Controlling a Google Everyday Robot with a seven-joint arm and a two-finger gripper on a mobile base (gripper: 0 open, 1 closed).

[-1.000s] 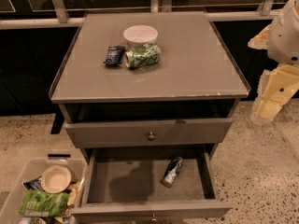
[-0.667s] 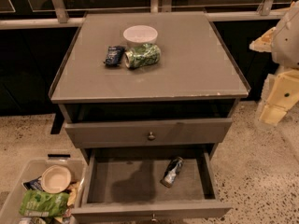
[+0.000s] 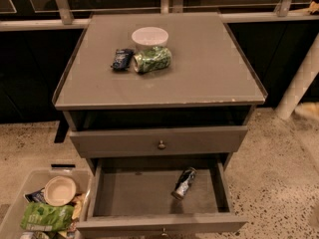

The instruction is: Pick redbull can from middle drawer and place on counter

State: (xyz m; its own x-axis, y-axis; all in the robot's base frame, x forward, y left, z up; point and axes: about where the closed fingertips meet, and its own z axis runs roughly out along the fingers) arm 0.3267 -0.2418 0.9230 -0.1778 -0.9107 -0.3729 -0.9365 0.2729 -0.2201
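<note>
Since a second ago the arm's bulky cream parts have left the right edge; only a pale post slants there. With the gripper out of view, I cannot tell whether it is wide or narrow.

The counter [image 3: 209, 68] has bare room on its right, away from the green can [image 3: 152, 59].

The redbull can [image 3: 183, 183] lies on its side right of centre in the open middle drawer [image 3: 129, 190]. Its long axis runs diagonally from front-left to back-right.

Lying flat, it may roll away from a misaligned grasp, and the closed upper drawer [image 3: 124, 142] could block a reach from above.
</note>
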